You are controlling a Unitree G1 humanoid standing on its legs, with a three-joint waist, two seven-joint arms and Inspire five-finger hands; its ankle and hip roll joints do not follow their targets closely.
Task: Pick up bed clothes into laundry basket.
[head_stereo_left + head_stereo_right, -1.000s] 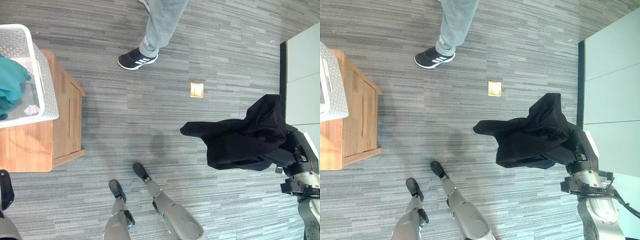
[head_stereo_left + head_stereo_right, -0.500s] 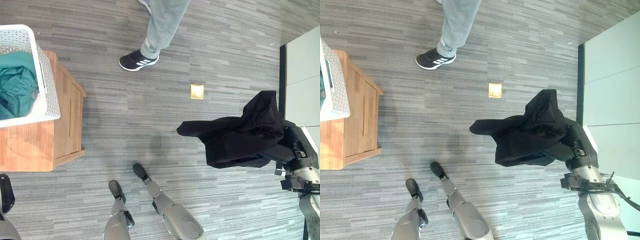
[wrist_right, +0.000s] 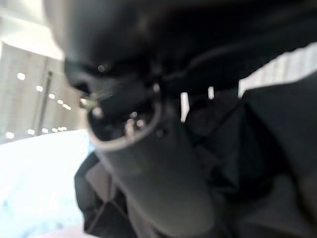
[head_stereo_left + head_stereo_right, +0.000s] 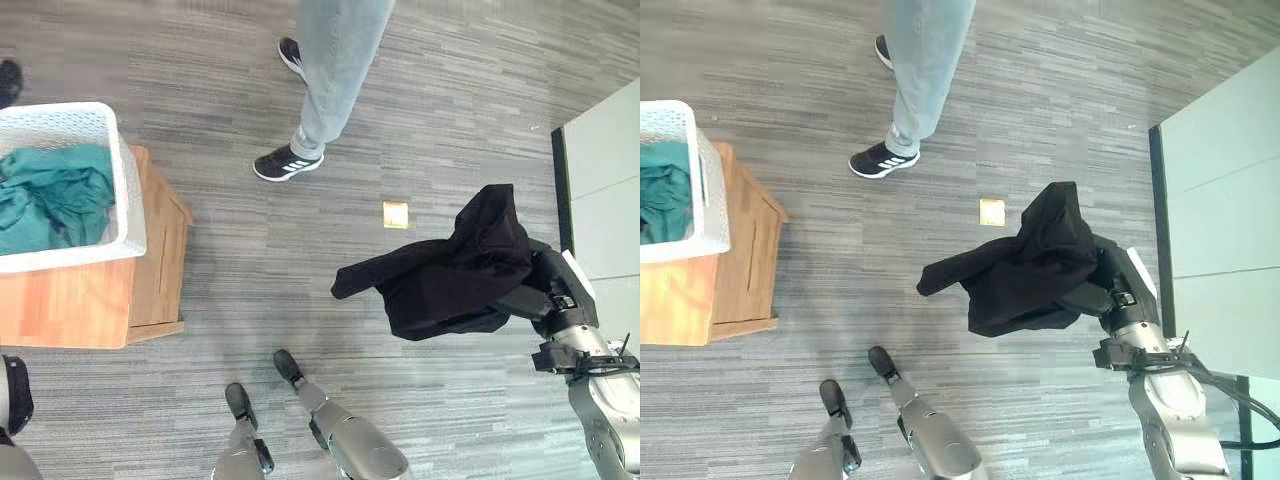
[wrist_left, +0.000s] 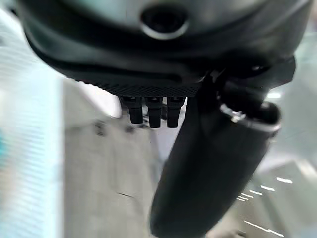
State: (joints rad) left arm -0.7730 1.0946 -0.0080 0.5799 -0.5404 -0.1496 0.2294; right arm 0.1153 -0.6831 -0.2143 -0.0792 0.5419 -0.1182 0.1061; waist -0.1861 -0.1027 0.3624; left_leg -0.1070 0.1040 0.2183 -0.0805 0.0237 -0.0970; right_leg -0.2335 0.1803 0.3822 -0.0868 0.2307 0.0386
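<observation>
In the left eye view, the right hand (image 4: 548,297) comes in from the right side with a black garment (image 4: 450,272) draped over it and hanging clear of the grey striped floor (image 4: 230,240). The cloth covers the fingers, so I cannot tell how they stand. Far off at the left edge, a white laundry basket (image 4: 125,190) sits on a wooden cabinet (image 4: 150,280), with teal bed clothes (image 4: 55,195) piled inside it. A person's leg (image 4: 335,70) in grey trousers and a dark shoe (image 4: 286,163) stand on the floor between the basket and the garment. A small brass floor plate (image 4: 396,214) lies just beyond the garment.

The right eye view gives the same scene: the black garment hangs from the right hand, well apart from the basket on the cabinet.

In the left wrist view, the left hand (image 5: 148,74) has its short fingers (image 5: 153,113) straight and holds nothing; the thumb stands out beside them.

In the right wrist view, black cloth lies all around the dark hand, hiding the fingers.
</observation>
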